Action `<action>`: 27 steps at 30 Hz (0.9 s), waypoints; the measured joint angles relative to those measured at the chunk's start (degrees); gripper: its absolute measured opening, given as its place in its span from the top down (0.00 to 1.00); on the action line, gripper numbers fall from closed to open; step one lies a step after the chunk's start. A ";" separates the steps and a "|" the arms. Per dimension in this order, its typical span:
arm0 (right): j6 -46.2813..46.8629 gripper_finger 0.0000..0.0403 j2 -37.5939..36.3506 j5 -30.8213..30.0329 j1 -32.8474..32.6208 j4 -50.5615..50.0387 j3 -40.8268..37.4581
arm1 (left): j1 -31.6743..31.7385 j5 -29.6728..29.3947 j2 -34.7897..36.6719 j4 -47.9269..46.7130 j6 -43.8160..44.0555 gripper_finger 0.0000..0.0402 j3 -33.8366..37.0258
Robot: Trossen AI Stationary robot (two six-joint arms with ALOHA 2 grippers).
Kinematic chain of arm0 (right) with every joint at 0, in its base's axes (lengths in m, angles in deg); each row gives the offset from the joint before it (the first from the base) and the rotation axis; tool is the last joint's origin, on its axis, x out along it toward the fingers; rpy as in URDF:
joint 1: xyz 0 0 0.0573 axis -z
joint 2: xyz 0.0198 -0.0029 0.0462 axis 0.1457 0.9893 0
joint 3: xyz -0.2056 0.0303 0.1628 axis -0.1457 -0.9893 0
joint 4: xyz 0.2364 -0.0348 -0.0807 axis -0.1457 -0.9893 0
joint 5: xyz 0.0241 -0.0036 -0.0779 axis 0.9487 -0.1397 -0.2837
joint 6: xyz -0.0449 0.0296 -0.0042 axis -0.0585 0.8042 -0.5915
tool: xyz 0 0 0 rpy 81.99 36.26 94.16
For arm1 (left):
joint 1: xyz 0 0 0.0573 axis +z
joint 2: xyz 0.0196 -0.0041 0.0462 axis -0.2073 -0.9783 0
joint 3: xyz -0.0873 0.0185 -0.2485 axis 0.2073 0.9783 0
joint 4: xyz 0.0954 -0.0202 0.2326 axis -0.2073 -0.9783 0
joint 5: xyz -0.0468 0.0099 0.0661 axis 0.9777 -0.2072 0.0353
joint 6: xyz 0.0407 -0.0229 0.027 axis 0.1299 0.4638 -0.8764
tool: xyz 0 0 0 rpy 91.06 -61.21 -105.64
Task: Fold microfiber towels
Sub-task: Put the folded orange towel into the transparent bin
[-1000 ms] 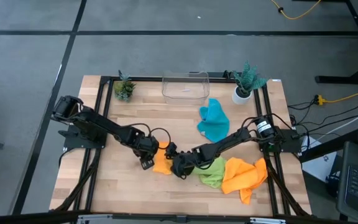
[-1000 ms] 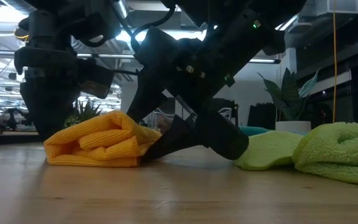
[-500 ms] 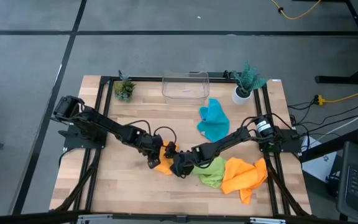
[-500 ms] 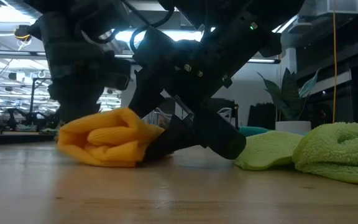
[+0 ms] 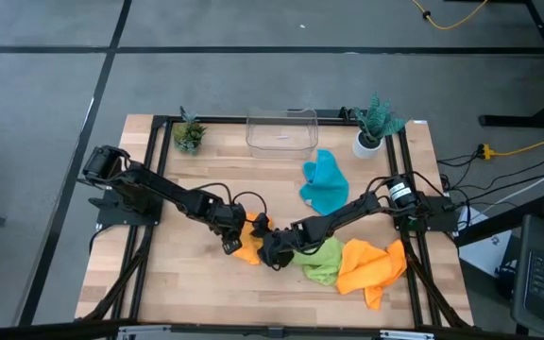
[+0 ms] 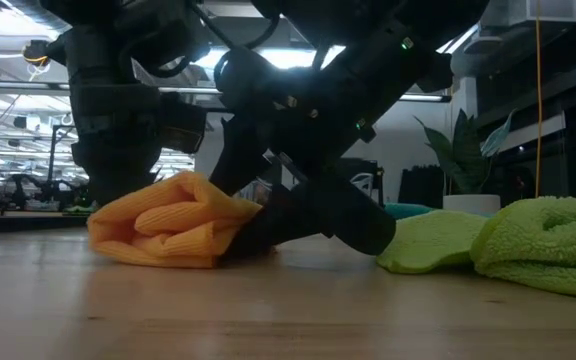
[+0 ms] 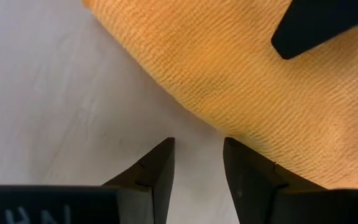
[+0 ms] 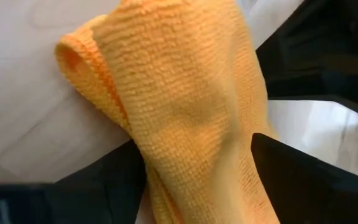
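Note:
A small orange towel [image 5: 246, 248] lies bunched and folded on the table's near middle, between my two grippers. My left gripper [image 5: 229, 242] stands at its left edge, fingers a narrow gap apart with bare table between them [image 7: 199, 168]. My right gripper [image 5: 270, 249] is open around the towel's right end. A lime green towel [image 5: 321, 262] and a second orange towel [image 5: 371, 267] lie crumpled to the right. A teal-blue towel [image 5: 325, 183] lies farther back. My left gripper points down at the table beside the towel; the outer side of one finger [image 7: 253, 183] lies against the towel's left edge [image 7: 229, 121], nothing between the fingers. My right gripper has the towel's right end [image 8: 197, 155] between its two open fingers, several folded layers. It comes slanting down from the table's right [image 6: 313, 215]. The towel rests on the table.
A clear plastic bin [image 5: 281, 130] stands at the far middle, with potted plants at the far left [image 5: 189, 135] and far right [image 5: 374, 123]. The lime towel [image 6: 488, 240] lies close to my right arm. Bare wood lies at the near left.
My left gripper has gone a little toward the table's right, against the orange towel's left edge. That edge has slid right and the towel has bunched up shorter and higher. Its right end has stayed in my right gripper.

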 joint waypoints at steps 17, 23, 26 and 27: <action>10.32 0.83 0.27 0.84 -0.08 -0.99 -0.07 | -0.02 0.14 -0.47 0.86 0.08 0.67 -0.02; 23.93 0.96 -2.16 -4.04 -0.37 -11.02 2.86 | -0.04 2.35 1.66 -3.13 5.71 0.67 0.07; 29.67 0.97 -5.73 -5.25 -0.42 -18.36 5.16 | -0.60 2.75 4.58 -4.73 8.79 0.67 0.11; 31.32 0.97 -6.95 -5.92 -0.43 -20.98 6.11 | -0.85 2.72 5.75 -5.77 9.69 0.67 0.11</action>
